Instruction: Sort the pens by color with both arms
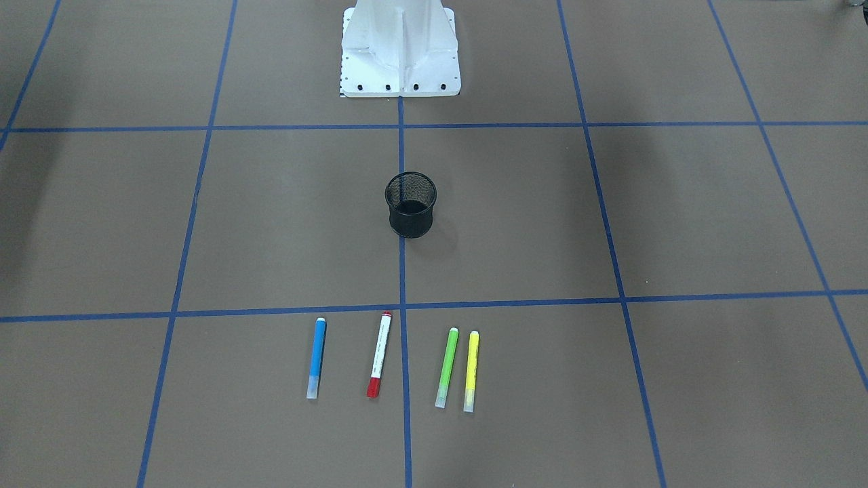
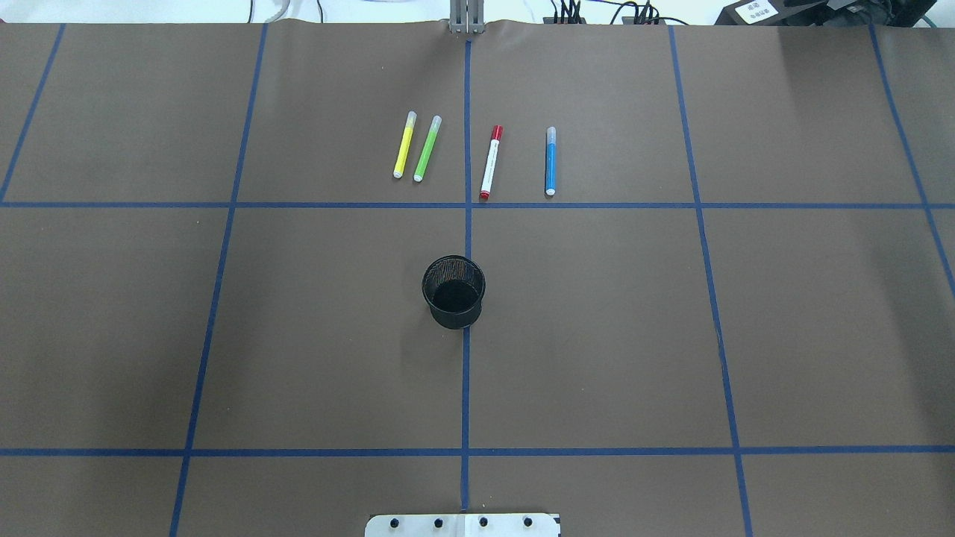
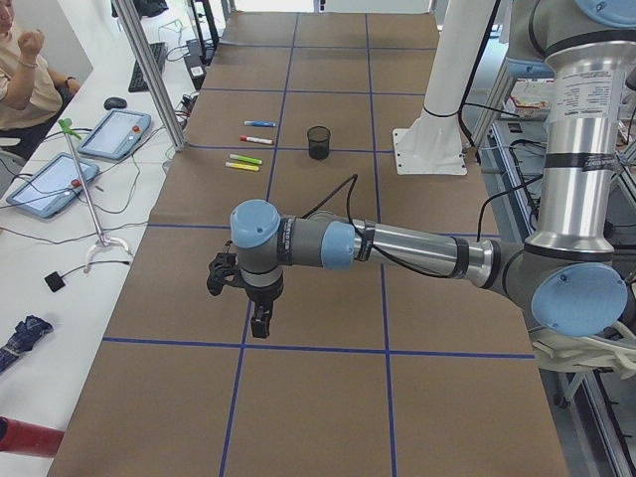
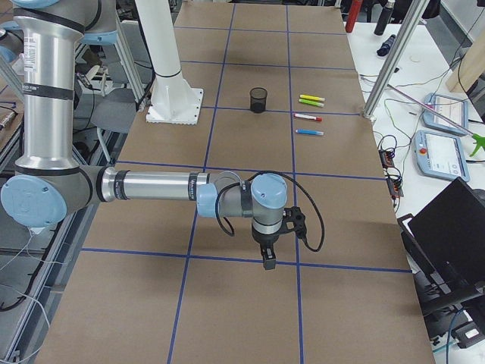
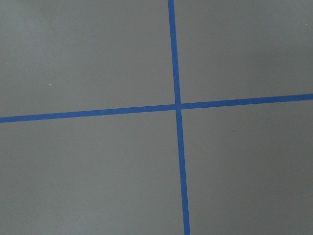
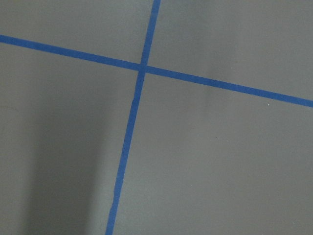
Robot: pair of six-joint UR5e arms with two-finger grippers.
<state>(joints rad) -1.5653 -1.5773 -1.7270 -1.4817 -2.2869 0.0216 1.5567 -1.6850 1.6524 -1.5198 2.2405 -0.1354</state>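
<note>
- We see a matt brown, paper-like table cover [image 2: 597,335] with smooth blue tape lines [image 2: 465,388].
- The mesh cup [image 2: 456,321]: black wire mesh (we see through it).
- Blue pen [image 1: 316,358], red-ended pen [image 1: 379,354], lime green pen [image 1: 447,367], yellow pen [image 1: 471,370]: smooth plastic.
- Left arm [image 3: 417,248]: satin silver metal.

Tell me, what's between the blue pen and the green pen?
The white pen with red ends lies between the blue pen and the green pen, touching neither, beside a tape line; the overhead view shows it.
</note>
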